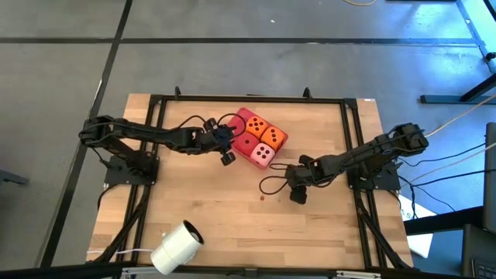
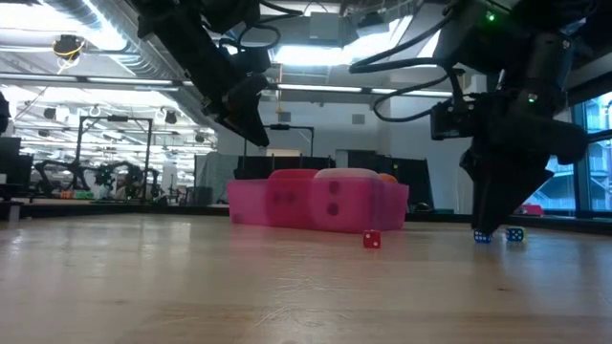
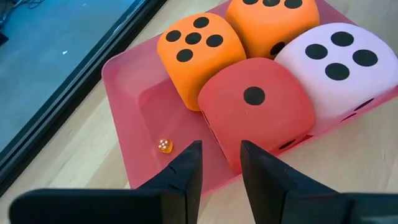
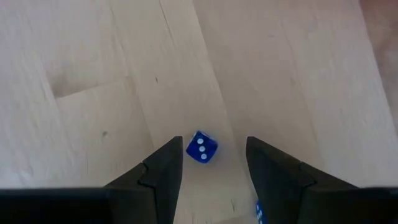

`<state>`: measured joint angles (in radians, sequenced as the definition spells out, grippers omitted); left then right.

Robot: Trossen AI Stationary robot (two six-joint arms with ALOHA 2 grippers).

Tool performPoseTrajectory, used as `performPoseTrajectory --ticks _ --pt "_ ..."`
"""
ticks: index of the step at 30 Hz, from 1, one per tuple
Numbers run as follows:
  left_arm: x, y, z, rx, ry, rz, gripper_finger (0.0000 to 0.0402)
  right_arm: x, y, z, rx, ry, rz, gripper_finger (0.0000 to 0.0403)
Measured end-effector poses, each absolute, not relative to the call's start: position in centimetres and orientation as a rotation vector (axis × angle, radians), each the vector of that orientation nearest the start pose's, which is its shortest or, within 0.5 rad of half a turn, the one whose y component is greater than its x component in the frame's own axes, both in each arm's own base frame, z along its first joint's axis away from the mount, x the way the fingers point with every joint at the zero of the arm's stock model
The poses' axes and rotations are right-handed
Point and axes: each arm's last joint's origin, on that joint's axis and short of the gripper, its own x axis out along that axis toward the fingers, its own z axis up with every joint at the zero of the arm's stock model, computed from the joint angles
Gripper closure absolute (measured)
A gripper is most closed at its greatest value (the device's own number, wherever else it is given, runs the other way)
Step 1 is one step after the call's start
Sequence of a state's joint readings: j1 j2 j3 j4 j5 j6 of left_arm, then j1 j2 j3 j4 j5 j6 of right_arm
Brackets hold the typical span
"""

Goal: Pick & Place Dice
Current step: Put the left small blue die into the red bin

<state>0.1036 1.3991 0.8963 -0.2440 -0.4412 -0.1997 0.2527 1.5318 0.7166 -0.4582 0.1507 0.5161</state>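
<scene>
Item: four large soft foam cubes with dark pips, sitting packed together in a flat red oblong plastic tray (image 1: 239,116) near the far middle of the pale wooden table (image 1: 201,217). Contents: one orange cube (image 3: 198,55) showing five pips, a second orange cube (image 3: 273,23) beside it, a red cube (image 3: 258,115) showing one pip, and a pink cube (image 3: 339,65) showing four pips, all touching their neighbours. Loose small pieces: a tiny orange die (image 3: 164,145) lying on the bare tray floor, a tiny red die (image 2: 372,240) on the table in front of the tray, and a tiny blue die (image 4: 201,147) with a second blue one (image 2: 515,234) just beside it. Left gripper (image 3: 214,163): hovering over the tray's edge just beside the red cube, fingers narrowly parted and grasping nothing. Right gripper (image 4: 211,163): hanging low over the table, well apart from the tray, fingers parted either side of the blue die and not clamping it. Also present: a white cylindrical camera housing (image 1: 177,247) at the near table edge. Risks, judged: the blue die is lying off-centre toward one finger, so a closing pinch could flick it away; the left fingers are standing too narrow for a large cube and, descending, could snag the tray rim and drag the tray.
</scene>
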Motion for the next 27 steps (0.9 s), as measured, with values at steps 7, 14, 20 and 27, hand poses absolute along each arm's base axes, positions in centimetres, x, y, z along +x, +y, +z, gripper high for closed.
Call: performPoseTrajectory --ticks 7,14,20,27 --pt "28.5 4.2 23.4 -0.059 0.69 0.589 0.0299 24.3 5.8 13.8 0.197 1.22 -0.254 0.0225" --pt "28.5 4.2 23.4 -0.058 0.69 0.587 0.0299 23.3 5.5 12.7 0.235 1.234 -0.3 0.0224" --pt "28.5 4.2 23.4 -0.058 0.69 0.588 0.0299 23.3 5.5 12.4 0.228 1.213 -0.287 0.0225" --pt "28.5 4.2 23.4 -0.058 0.69 0.588 0.0299 23.4 5.5 12.4 0.225 1.198 -0.274 0.0255"
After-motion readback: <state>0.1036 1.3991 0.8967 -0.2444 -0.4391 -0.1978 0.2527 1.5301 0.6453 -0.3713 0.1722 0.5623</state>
